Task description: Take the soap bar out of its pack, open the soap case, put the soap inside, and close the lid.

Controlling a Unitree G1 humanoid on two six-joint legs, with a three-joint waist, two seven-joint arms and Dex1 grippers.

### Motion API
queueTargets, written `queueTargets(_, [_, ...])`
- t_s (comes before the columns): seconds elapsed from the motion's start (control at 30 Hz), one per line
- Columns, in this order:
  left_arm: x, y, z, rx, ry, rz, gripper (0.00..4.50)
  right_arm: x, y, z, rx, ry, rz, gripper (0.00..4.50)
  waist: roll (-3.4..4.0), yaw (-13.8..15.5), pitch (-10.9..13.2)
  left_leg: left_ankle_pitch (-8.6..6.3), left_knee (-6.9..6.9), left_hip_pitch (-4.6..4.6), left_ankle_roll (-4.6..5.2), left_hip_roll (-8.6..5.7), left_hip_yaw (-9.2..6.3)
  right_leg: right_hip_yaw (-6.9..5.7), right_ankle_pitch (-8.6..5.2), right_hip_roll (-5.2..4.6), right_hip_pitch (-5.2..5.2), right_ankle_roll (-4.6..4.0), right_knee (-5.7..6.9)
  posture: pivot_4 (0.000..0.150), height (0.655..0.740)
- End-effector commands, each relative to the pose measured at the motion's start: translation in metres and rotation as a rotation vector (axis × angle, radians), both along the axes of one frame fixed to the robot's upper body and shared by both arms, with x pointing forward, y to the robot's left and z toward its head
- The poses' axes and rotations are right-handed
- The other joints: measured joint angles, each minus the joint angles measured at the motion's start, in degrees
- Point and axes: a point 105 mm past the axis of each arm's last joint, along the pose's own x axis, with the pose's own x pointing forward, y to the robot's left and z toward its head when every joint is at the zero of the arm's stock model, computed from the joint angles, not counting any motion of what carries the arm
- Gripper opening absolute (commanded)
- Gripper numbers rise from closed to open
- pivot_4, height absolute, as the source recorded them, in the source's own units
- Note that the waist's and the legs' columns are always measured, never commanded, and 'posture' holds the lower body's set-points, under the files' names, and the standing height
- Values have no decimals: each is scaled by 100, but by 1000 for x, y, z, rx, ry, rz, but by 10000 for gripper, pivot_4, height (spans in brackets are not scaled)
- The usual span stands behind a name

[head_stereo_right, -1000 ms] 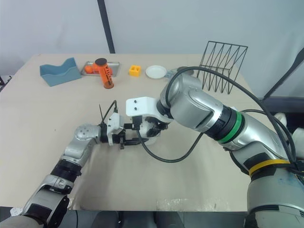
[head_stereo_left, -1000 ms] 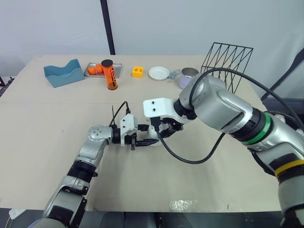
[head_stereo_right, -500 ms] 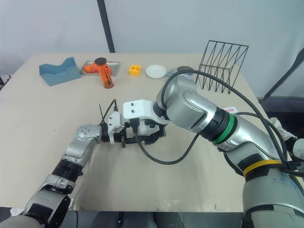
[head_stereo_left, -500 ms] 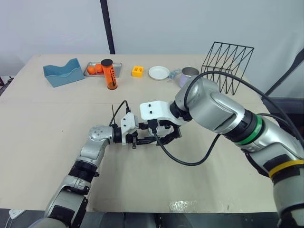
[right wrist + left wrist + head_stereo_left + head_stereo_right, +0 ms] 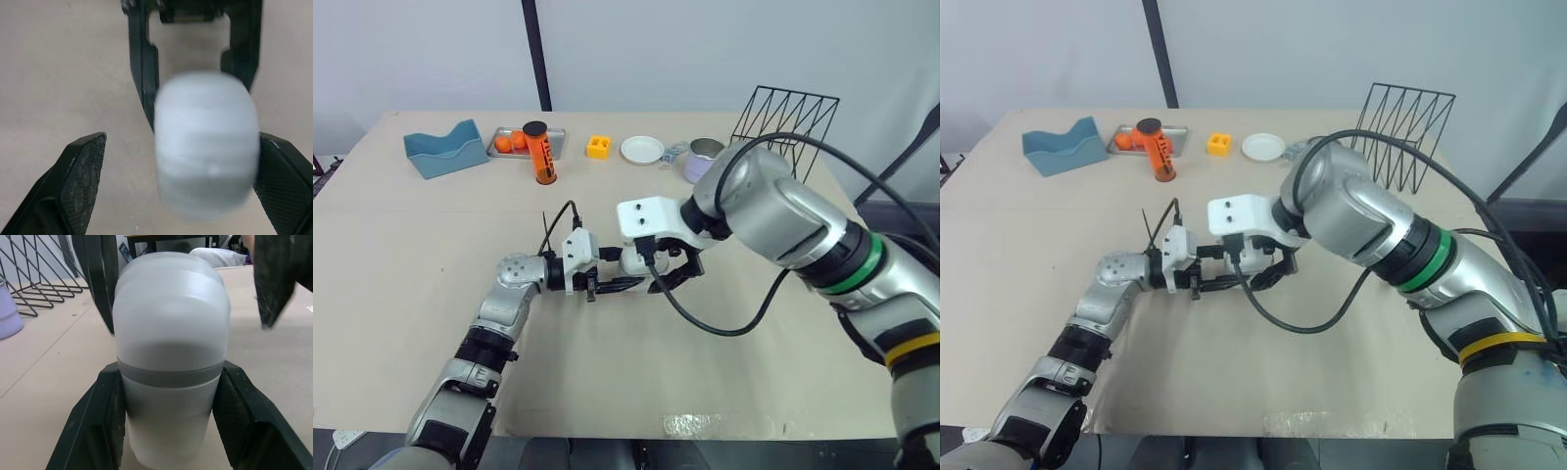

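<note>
– Fingers [image 5: 105,421] of my left gripper [image 5: 615,285] are pinching the soap case [image 5: 171,357], one on each side of the half nearest the wrist. I've got it low over the desk [image 5: 411,255], near the middle.
– Why grip it so far back?
– That leaves the domed lid end free and pointed at my right gripper [image 5: 673,278]. That one's fingers [image 5: 80,181] are spread wide on either side of the lid end, not touching it.
– So the left is only a vise?
– That's my read: one arm steadies the case and the other works the lid. The halves look seated together at the grey band. I can't tell through the frosted shell whether the soap is inside.
– Risk?
– The case could twist in the pinch if I pull off-axis.
</note>
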Motion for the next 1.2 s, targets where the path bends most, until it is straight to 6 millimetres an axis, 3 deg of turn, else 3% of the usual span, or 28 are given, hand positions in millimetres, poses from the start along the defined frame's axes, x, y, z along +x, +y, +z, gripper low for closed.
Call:
queueTargets(0.03, [-1,2,18,-38,-63,-15,19371,7,-2,31,65,-90,-25,44233,0,0,0,0,-1,0,0,0,1,0,0,0,-1,0,0,1500,7371])
queueTargets(0.17, [-1,3,17,-35,-61,-16,19371,13,0,48,154,-114,-68,44233,0,1,0,0,-3,0,0,0,1,1,0,0,-1,0,0,1500,7371])
queueTargets(0.23, [-2,4,17,-35,-59,-16,19371,14,3,58,213,-130,-85,34207,0,0,0,1,-3,0,-1,1,1,1,0,0,-2,0,0,1500,7371])
queueTargets(0.27, [-1,4,17,-35,-57,-15,19371,14,4,62,246,-134,-95,33213,0,1,0,1,-4,0,-1,1,1,1,0,0,-2,0,0,1500,7371])
queueTargets(0.3, [-2,4,16,-35,-56,-15,19371,14,6,66,273,-133,-100,27553,0,1,0,1,-5,0,-1,0,1,1,0,-1,-2,0,0,1500,7371])
queueTargets(0.5, [-2,7,13,-37,-43,-11,19371,-4,14,85,508,-19,-120,3212,0,3,0,1,-6,-2,-1,0,1,1,0,-2,-3,0,0,1500,7371])
queueTargets(0.53, [-2,7,13,-36,-43,-9,19371,-8,14,87,556,14,-122,1475,0,4,0,1,-6,-2,-1,0,1,1,0,-2,-3,0,0,1500,7371])
queueTargets(0.67, [-1,8,14,-34,-46,-6,19371,-22,17,91,684,117,-113,1475,0,6,0,1,-6,-2,-1,0,1,1,0,-1,-2,-1,0,1500,7371])
queueTargets(0.77, [1,9,17,-35,-50,0,19371,-29,19,81,753,160,-106,1475,0,5,0,1,-7,-2,-1,-1,2,2,0,-1,-2,-1,1,1500,7371])
queueTargets(0.9, [1,8,19,-41,-52,2,19371,-22,12,48,774,168,-189,1475,0,4,0,1,-7,-4,0,-3,2,2,0,-1,-1,0,-1,1500,7371])
queueTargets(1.2, [-1,7,21,-50,-52,-4,19371,-8,11,22,882,184,-285,1475,0,-5,0,4,-9,-5,4,-5,3,5,0,-1,-2,0,0,1500,7371])
